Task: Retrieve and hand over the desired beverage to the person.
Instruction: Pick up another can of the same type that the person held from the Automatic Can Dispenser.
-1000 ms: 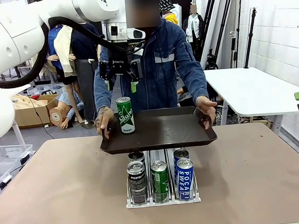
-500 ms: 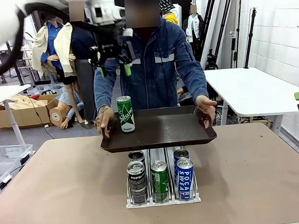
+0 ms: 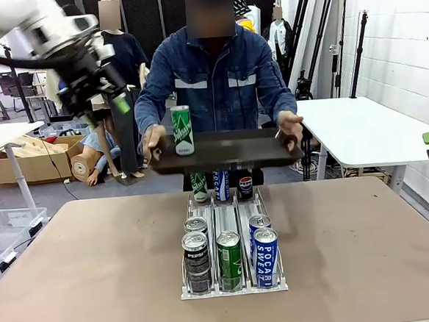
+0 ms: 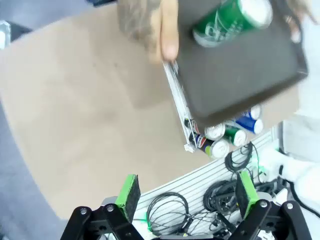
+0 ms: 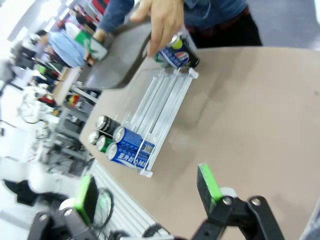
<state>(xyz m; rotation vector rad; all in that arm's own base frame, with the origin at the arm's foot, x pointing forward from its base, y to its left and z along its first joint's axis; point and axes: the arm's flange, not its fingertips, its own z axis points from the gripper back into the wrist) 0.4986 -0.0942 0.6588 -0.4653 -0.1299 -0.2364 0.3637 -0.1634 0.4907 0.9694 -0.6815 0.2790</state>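
The person [image 3: 220, 87] stands across the table holding a dark tray [image 3: 228, 151] in both hands. A green can [image 3: 182, 131] stands upright on the tray's left end. My left gripper [image 3: 106, 101] hangs high at the far left, open and with nothing in it, well clear of the can. In the left wrist view my left gripper [image 4: 187, 189] looks down on the green can [image 4: 232, 20] and the tray [image 4: 240, 75]. My right gripper [image 5: 147, 192] is open over the table, and its view shows the tray [image 5: 117, 62] with the green can [image 5: 92, 46].
A clear can rack [image 3: 234, 281] sits mid-table. It holds black, green and blue cans [image 3: 230, 259] at the near end and three more cans [image 3: 221, 184] at the far end. A white table [image 3: 359, 129] stands at the right. Bare tabletop flanks the rack.
My left arm has risen and swung left, away from the green can. The person has lifted the tray with the can higher, uncovering the rack's far cans.
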